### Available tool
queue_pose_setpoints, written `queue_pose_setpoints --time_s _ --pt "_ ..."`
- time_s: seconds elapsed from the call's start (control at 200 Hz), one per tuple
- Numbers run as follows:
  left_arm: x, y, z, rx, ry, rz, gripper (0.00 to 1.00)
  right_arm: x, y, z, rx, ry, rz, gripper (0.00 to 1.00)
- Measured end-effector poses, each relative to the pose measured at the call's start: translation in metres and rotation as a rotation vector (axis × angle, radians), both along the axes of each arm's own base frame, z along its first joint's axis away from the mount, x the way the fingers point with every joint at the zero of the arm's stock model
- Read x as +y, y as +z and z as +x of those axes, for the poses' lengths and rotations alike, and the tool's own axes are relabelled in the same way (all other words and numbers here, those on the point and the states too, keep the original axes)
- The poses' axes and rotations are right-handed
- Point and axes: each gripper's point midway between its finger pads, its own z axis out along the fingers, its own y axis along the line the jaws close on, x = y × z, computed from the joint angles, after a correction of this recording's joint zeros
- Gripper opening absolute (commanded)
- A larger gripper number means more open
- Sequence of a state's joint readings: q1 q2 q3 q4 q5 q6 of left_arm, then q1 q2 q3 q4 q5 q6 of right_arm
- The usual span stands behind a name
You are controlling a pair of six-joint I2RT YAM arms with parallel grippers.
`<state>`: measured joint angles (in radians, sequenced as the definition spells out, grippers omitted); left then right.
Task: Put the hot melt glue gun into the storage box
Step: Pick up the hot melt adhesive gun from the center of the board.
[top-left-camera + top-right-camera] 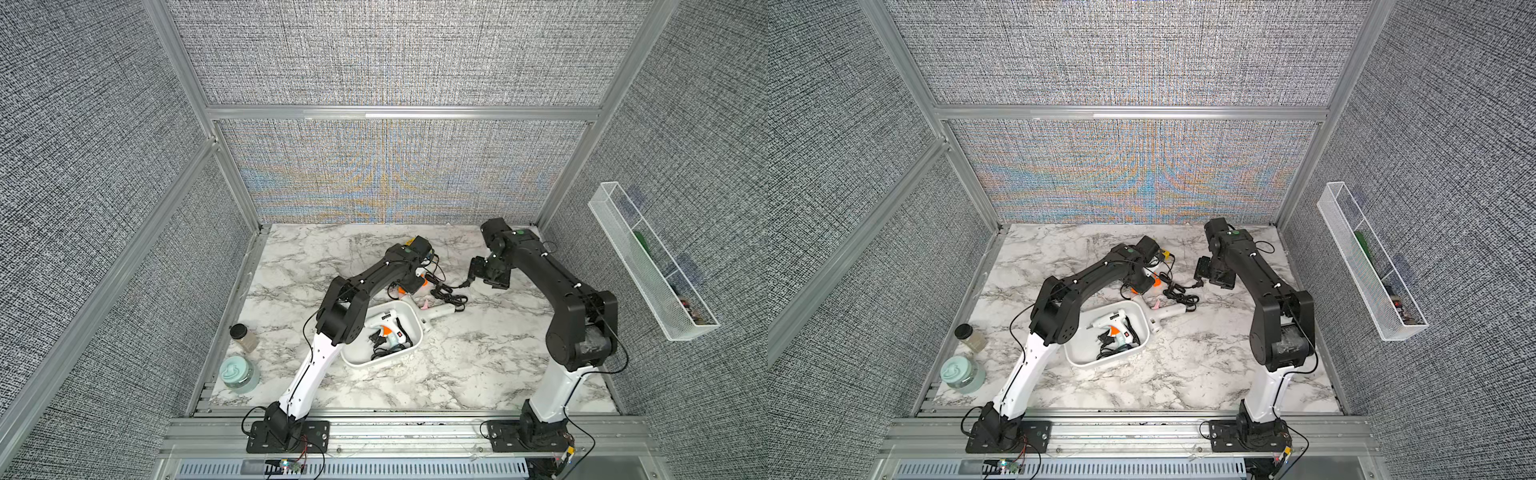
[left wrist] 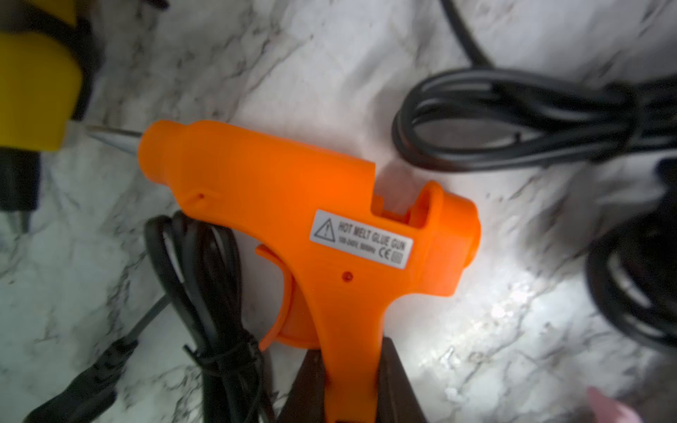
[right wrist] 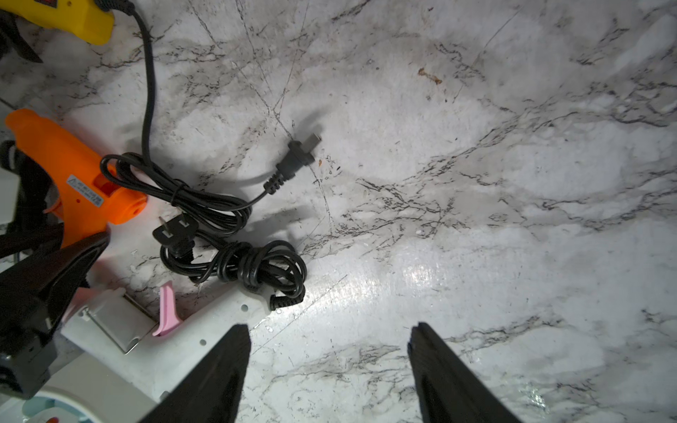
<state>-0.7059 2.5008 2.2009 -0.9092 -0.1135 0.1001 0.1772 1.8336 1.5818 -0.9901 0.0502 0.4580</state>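
Well, in both top views the storage box [image 1: 376,365] [image 1: 1100,365] sits mid-table under my left forearm, and a white glue gun [image 1: 383,320] already lies in it. The orange glue gun [image 1: 424,283] [image 1: 1156,282] lies just beyond the box toward the far edge, mostly hidden by my left wrist. My right arm hangs farther toward the right edge, so the left is the nearer one.

In the left wrist view my left jaws are closed on the gun's [image 2: 293,205] handle, a finger [image 2: 309,381] pressed to each side. The handle runs straight back between them, and the barrel lies crosswise past the tips, flat on the table. A bundled black cord [image 2: 208,293] rests against the trigger; I judge it will trail along.

In the right wrist view my right jaws stand wide apart, holding nothing, over bare table. The orange gun [image 3: 73,172] lies off to one side. The carry, I judge, is short: up, then toward the near edge into the box.
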Motion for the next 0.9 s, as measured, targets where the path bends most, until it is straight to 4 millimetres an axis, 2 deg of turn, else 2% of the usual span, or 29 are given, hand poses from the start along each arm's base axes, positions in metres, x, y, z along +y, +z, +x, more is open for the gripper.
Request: queue_pose_setpoints --time_s 0.085,0.145,0.265,0.315,0.365,0.435,0.546,0.691,0.821,0.901 --pt "0.018 0.016 0.004 -0.032 0.032 0.054 0.18 0.0 0.0 -0.002 0.0 -0.007 0.005 0.74" --pt "0.03 0.04 0.01 -0.077 0.065 0.068 0.18 0.001 0.0 -0.002 -0.005 -0.008 0.01 0.74" --pt "0.052 0.116 0.025 -0.214 0.143 0.021 0.19 0.004 0.001 -0.004 -0.01 -0.006 0.028 0.74" --pt "0.061 0.151 0.027 -0.273 0.177 -0.015 0.19 0.006 0.0 -0.004 -0.013 -0.003 0.035 0.74" --pt "0.068 0.178 0.025 -0.316 0.197 -0.036 0.19 0.007 -0.001 -0.006 -0.011 0.0 0.038 0.74" --pt "0.077 0.208 0.015 -0.354 0.216 -0.066 0.19 0.009 -0.003 -0.007 -0.01 0.001 0.047 0.74" --pt "0.092 0.238 -0.007 -0.362 0.241 -0.096 0.19 0.013 -0.006 -0.01 -0.004 0.004 0.061 0.74" --pt "0.113 0.292 -0.039 -0.394 0.29 -0.186 0.19 0.017 -0.011 -0.011 -0.002 0.01 0.073 0.74" --pt "0.123 0.335 -0.062 -0.41 0.321 -0.273 0.19 0.021 -0.016 -0.01 0.003 0.018 0.085 0.74" --pt "0.126 0.355 -0.075 -0.408 0.334 -0.318 0.19 0.023 -0.02 -0.009 0.009 0.022 0.086 0.74"
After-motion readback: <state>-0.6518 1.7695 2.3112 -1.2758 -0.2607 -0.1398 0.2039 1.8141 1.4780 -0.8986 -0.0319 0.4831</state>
